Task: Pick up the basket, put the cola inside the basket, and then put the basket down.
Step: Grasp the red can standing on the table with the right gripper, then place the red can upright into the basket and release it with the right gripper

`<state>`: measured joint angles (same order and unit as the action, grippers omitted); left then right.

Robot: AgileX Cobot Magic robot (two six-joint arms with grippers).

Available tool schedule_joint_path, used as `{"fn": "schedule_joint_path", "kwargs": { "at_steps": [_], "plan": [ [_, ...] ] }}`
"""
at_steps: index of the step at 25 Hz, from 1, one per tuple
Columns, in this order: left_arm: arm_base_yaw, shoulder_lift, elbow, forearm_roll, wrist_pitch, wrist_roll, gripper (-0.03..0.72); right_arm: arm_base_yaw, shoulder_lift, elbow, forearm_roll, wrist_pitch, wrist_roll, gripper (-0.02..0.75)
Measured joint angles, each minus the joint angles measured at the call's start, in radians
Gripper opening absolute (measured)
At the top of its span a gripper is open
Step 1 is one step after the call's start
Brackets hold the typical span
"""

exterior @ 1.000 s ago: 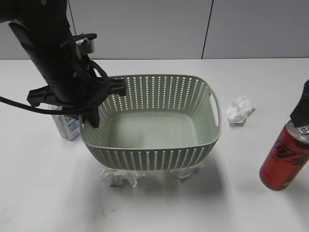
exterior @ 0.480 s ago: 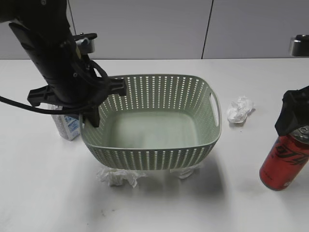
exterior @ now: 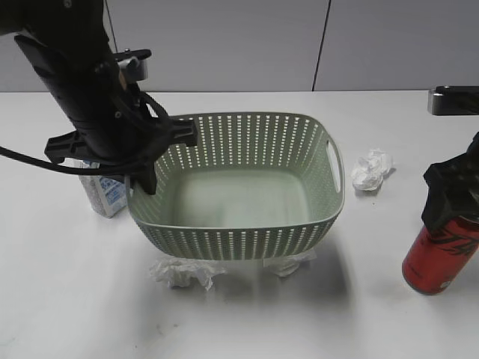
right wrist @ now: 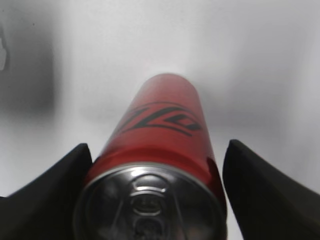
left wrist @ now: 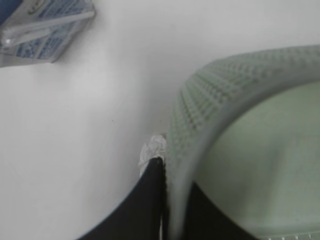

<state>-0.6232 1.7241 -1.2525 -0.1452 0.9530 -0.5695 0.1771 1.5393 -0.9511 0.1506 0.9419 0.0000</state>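
**Right pincer straddles the cola can from above while the left holds the basket**

We see the cola (right wrist: 157,135), a slim red can with a silver top, standing upright on the white table (exterior: 247,329). Its long axis runs straight up toward the right pincer (right wrist: 155,195), which sits directly over it. In the right wrist view the two dark fingers (right wrist: 47,192) are spread wide, one on either side of the can's top, with hardly any gap on either side, but nothing is gripped yet. We judge that the coming move depends on this alignment: the can lies centred between the fingers, which reach down past its top, so a squeeze across its width should take it.

The pale green basket (exterior: 239,187) lies well away from the right pincer, toward the other arm. The left pincer (left wrist: 170,200) is pinching the basket's left rim, one finger outside the wall and one inside. The basket appears raised a little, since crumpled white paper (exterior: 179,273) shows under its front edge. A blue and white carton (exterior: 105,196) stands just beside the left pincer, outside the basket.

The right arm is clearly the nearer one to the cola.
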Motion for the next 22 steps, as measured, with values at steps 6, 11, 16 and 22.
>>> {"fn": "schedule_joint_path", "kwargs": {
  "at_steps": [6,11,16,22],
  "plan": [
    [0.000,0.000,0.000,0.000,-0.014,0.000,0.004,0.000,-0.001,0.000,-0.001,0.006,0.000,0.526],
    [0.000,0.000,0.000,0.000,-0.060,0.005,0.004,0.000,-0.003,-0.007,-0.012,0.021,-0.005,0.526],
    [0.000,0.009,-0.001,0.000,-0.092,0.010,0.004,0.000,-0.076,-0.110,-0.070,0.119,-0.006,0.522],
    [0.000,0.104,-0.102,-0.003,-0.032,0.056,0.004,0.019,-0.139,-0.405,-0.113,0.274,-0.016,0.522]
  ]
}}
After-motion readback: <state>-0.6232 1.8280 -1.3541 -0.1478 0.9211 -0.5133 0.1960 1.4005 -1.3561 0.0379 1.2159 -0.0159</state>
